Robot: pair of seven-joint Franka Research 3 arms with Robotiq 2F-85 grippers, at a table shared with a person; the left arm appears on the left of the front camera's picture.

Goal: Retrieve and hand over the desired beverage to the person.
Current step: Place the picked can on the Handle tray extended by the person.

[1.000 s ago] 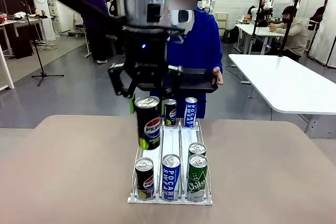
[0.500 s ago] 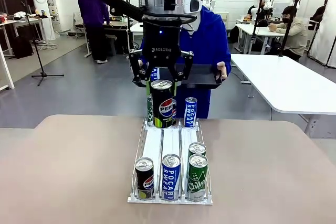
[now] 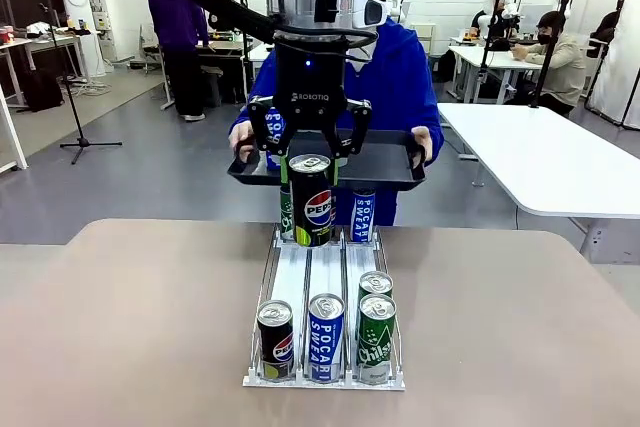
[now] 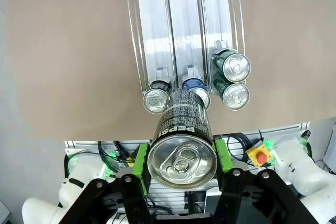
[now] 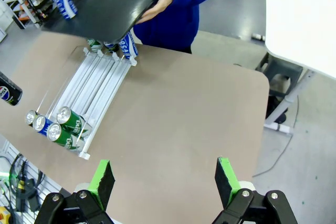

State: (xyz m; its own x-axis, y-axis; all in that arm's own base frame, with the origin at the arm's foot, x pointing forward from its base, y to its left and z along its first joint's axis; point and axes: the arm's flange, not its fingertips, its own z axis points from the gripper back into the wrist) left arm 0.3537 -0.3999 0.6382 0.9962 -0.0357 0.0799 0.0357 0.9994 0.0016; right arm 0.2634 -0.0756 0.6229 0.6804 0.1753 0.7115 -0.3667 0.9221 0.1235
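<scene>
From the front view I see my left gripper (image 3: 311, 169) clamped on the black Pepsi can (image 3: 312, 201), which hangs upright above the nearer half of the can rack (image 3: 325, 282), its long axis vertical and its top toward the wrist. The person (image 3: 385, 77) in the blue hoodie stands right behind it holding a black tray (image 3: 385, 169) in both hands, level, well past the can and lower than its upper half; I judge the coming move to be a short carry away from me, with a lift to clear the near rim before the can is set down on the tray floor. Other cans stand in the rack's lanes, at the near end and under the tray. In the left wrist view the green pads (image 4: 139, 164) press both sides of the can near its rim, and the can points down toward the rack below. In the right wrist view my right gripper (image 5: 163, 182) is spread wide and holds nothing, hovering over the bare table (image 5: 184, 108), well apart from the tray, so the left arm is clearly the nearer one for the handover.
</scene>
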